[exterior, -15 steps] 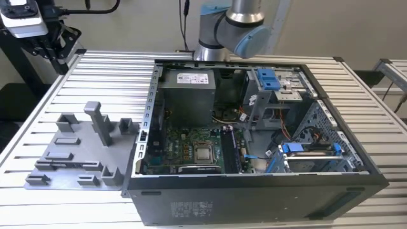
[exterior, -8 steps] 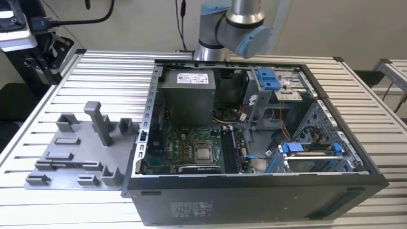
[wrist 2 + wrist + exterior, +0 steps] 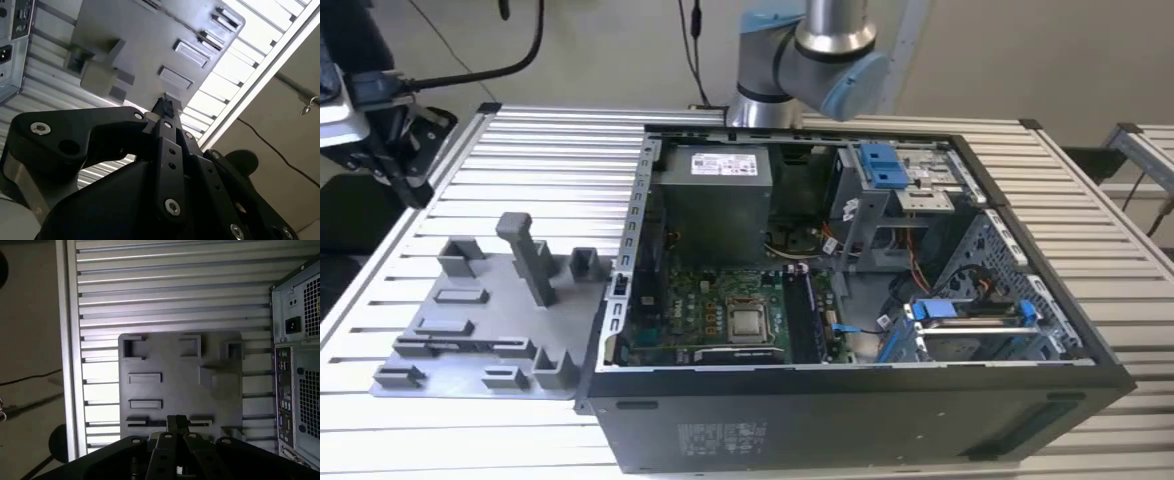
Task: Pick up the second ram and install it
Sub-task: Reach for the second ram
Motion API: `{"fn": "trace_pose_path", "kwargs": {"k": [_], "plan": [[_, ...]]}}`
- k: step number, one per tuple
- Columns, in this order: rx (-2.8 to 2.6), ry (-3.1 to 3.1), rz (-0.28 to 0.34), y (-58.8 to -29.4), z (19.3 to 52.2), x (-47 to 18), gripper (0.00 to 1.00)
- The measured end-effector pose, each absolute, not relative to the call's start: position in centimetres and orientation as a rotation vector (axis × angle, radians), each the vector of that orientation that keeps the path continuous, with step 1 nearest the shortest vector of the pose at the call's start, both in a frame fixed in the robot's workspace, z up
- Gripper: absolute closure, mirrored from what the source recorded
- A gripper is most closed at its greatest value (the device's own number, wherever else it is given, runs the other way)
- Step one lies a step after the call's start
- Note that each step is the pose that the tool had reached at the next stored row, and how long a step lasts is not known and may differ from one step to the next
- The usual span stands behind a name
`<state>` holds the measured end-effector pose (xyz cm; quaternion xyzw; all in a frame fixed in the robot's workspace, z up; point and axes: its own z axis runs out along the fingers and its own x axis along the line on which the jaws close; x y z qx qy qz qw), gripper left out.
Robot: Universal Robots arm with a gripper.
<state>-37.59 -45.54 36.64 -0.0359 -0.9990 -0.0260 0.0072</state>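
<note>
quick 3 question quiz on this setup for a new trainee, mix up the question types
1. True or false: in the first wrist view the hand is over the grey tray, not inside the computer case.
2. In the exterior view, where is the grey tray relative to the computer case? A) at the exterior view's left of it B) at the exterior view's right of it C) inside it
3. In a few words: what do the grey tray and the computer case both stand on?

Key
1. True
2. A
3. The slatted metal table
</note>
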Motion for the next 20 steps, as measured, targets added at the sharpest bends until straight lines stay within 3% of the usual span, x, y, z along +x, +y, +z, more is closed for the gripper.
{"fn": "trace_pose_path", "kwargs": {"k": [10,20], "plan": [[-0.102,-3.124,-0.093,-49.4,35.8,-37.7,0.89],[0.061,-3.125,-0.092,-49.4,35.7,-37.7,0.89]]}}
